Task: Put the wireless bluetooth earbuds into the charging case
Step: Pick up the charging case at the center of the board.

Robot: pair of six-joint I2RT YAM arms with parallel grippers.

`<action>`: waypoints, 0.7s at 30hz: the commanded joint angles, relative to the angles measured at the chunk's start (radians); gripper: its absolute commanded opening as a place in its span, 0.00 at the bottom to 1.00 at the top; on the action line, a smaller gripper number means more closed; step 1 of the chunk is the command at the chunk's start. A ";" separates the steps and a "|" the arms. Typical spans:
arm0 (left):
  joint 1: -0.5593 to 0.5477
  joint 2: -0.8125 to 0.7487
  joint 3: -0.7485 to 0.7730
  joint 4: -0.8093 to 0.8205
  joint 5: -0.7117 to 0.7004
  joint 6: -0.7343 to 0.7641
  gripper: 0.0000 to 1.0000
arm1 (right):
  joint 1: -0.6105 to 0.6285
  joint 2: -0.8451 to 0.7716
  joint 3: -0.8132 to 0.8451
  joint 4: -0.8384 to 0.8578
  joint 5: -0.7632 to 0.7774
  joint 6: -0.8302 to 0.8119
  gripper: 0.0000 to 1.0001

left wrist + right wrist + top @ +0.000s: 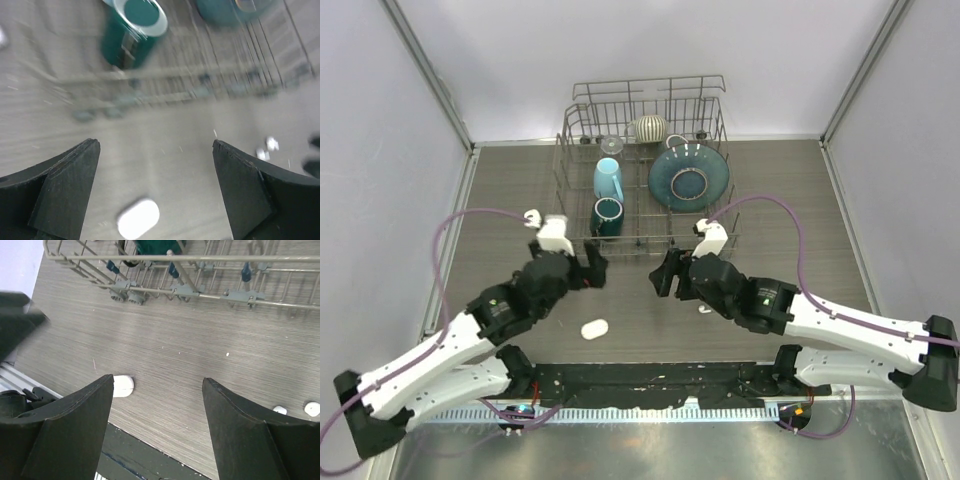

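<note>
While the rack [200, 258] stands behind, the charging case [594, 328] lies on open table [770, 180].

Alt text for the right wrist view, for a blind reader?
The right gripper hangs open over a grey wood-grain table, holding nothing. A white oval charging case lies left of centre, two small white earbuds lie at lower right, and a wire dish rack crosses the top.

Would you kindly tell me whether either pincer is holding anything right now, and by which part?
Nothing is held. The left pincer and right pincer both stand open and empty; the white case lies apart from both.
</note>
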 commanded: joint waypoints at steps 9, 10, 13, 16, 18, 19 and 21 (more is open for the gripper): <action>0.581 0.133 0.298 -0.124 0.032 0.233 1.00 | -0.033 -0.133 0.035 -0.047 0.067 -0.039 0.78; 0.645 0.169 0.314 -0.118 0.141 0.239 1.00 | -0.033 -0.134 0.043 -0.052 0.065 -0.044 0.79; 0.877 0.261 0.322 -0.021 0.286 0.228 1.00 | -0.036 -0.142 0.067 -0.072 0.067 -0.056 0.79; 1.038 0.382 0.309 0.084 0.414 0.210 1.00 | -0.037 -0.157 0.077 -0.083 0.077 -0.064 0.79; 1.059 0.524 0.368 0.083 0.437 0.222 0.99 | -0.040 -0.163 0.075 -0.083 0.088 -0.067 0.81; 1.059 0.568 0.379 0.101 0.443 0.233 0.99 | -0.043 -0.168 0.075 -0.081 0.093 -0.072 0.81; 1.063 0.702 0.435 0.116 0.451 0.248 0.98 | -0.048 -0.170 0.080 -0.083 0.099 -0.084 0.82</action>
